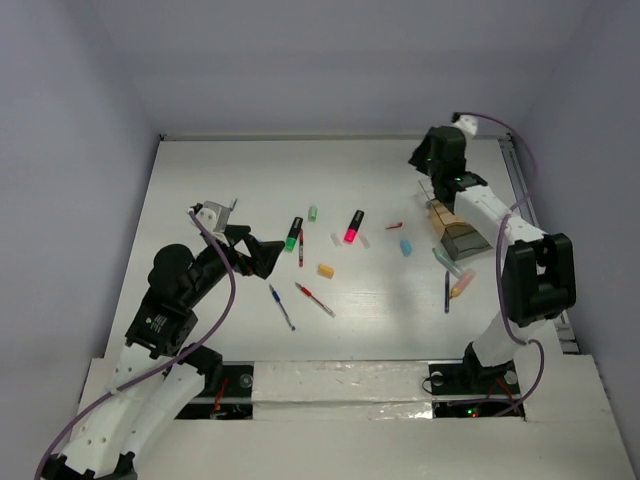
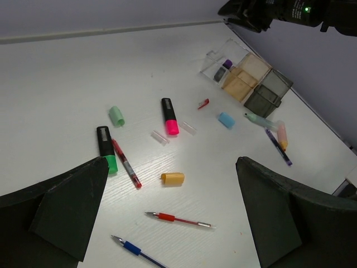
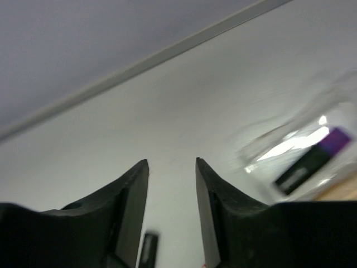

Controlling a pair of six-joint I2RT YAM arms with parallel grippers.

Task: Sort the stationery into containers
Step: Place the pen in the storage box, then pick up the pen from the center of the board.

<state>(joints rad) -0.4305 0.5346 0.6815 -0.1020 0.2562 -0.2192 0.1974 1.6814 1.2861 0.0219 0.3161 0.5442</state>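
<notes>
Nearby, purple highlighter [image 3: 311, 160] lies beside right claw [image 3: 172, 163].

Pens [image 1: 314, 298], highlighters [image 1: 353, 226], erasers [image 1: 325, 270] mostly left of the compartment box [image 2: 262, 100]; one marker [image 2: 223, 70] inside.

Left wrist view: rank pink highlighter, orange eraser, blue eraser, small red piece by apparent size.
1. pink highlighter
2. orange eraser and blue eraser: about alike; orange is nearer, so unranked
3. small red piece

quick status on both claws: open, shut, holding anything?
Left claw: wide open, empty.
Right claw: partly open, nothing in it.
</notes>
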